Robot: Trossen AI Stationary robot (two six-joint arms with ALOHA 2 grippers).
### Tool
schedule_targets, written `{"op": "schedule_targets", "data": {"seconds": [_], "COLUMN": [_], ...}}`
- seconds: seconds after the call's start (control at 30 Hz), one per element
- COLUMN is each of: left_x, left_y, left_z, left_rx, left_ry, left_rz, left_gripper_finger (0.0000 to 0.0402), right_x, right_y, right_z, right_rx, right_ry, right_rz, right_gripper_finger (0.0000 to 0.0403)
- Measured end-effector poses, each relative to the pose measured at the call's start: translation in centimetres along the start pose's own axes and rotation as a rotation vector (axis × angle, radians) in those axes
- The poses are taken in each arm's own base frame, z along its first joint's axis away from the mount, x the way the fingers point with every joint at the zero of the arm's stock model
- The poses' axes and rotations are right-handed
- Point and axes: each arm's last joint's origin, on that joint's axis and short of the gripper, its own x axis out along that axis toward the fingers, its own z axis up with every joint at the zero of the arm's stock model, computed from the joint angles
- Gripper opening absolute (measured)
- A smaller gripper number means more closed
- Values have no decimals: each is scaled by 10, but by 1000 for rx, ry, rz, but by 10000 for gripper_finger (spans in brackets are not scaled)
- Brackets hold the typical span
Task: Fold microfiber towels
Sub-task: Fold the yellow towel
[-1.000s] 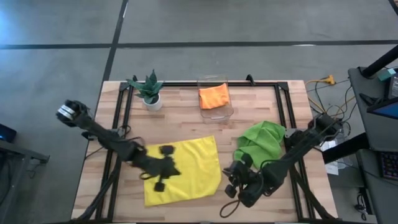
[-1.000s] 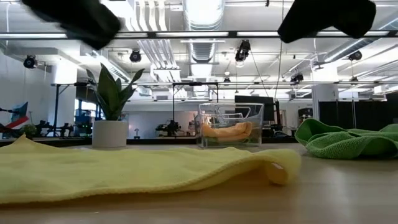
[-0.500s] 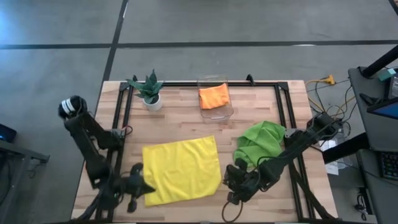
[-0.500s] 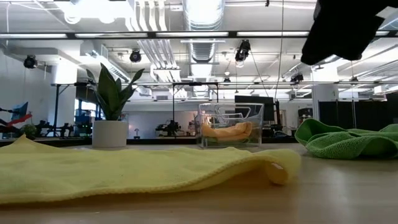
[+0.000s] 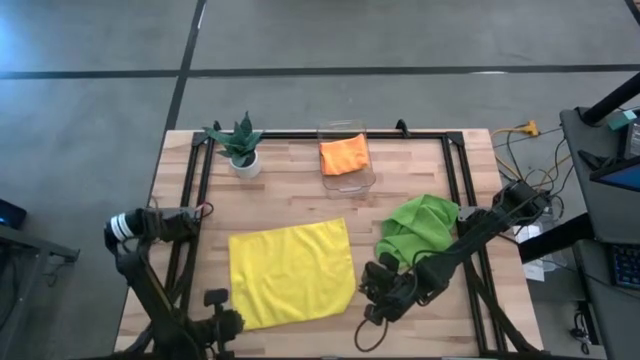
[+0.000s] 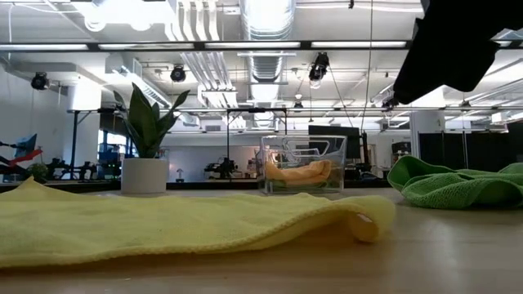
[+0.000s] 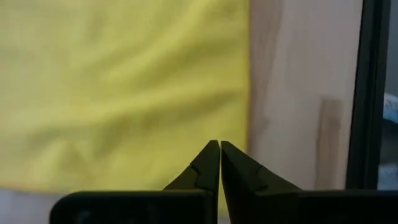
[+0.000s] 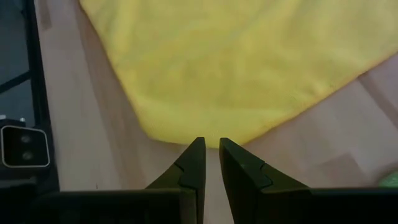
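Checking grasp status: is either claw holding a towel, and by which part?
Nothing is held. Left claw is shut empty; right claw grips nothing, just off the yellow towel.

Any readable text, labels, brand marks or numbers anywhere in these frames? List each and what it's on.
None can be read.
The yellow microfiber towel, the heap of lime green microfiber towels and the orange microfiber towel in the clear plastic bin carry no print.
The white plant pot is plain.
The boards and gear in the room behind the table are too small to read.
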Motion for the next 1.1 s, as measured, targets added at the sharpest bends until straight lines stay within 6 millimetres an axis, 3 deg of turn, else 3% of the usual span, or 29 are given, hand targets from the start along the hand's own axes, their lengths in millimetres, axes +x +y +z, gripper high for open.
{"op": "schedule_targets", "data": {"seconds": [0.23, 0.53, 0.7, 0.93, 1.1], "left_x": [-2, 2, 10, 24, 25], "left_y": [-13, -7, 0, 5, 9], "left_z": [-2, -6, -11, -14, -13], "left_rx": [-24, -4, 11, -3, -1], "left_ry": [52, 74, 127, 180, 231], "left_rz": [-133, -113, -88, -83, -58], "left_gripper_finger": [20, 144, 185, 179, 122], "right_x": [-1, 0, -1, -1, -2], "right_y": [1, 1, 1, 1, 3], "right_z": [1, 0, 0, 0, -3], "right_rx": [-8, -11, -12, -12, -20], "right_ry": [5, 7, 8, 8, 11], "right_rz": [7, 5, 6, 7, 14], "right_gripper_finger": [43, 43, 43, 43, 43]}}
